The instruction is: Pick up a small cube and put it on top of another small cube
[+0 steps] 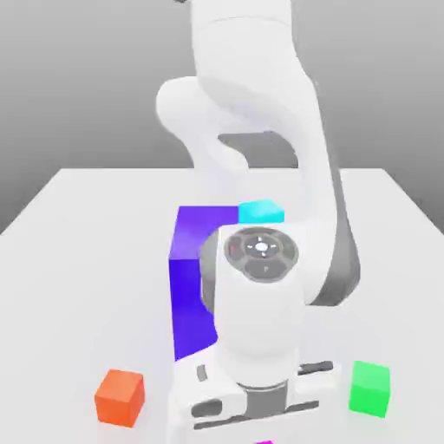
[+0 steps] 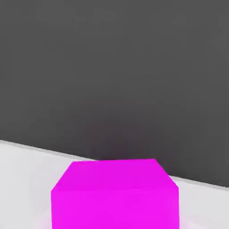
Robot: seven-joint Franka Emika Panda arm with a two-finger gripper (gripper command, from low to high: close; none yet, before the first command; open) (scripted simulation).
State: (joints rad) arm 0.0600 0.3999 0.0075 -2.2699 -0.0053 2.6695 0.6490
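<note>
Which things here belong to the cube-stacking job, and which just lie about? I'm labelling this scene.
Job:
- magenta cube, at the gripper

Lying about, as far as the pictures settle:
- blue block

Undecided as target: red, green, cyan cubes

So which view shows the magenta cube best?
The hand view: the magenta cube looms large there, two faces visible. The exterior view catches just a sliver at its lower edge, below the gripper.

Open tabletop between red cube [image 1: 120, 398] and arm [image 1: 258, 321]; tall blue block [image 1: 192, 303] a barrier behind.
</note>
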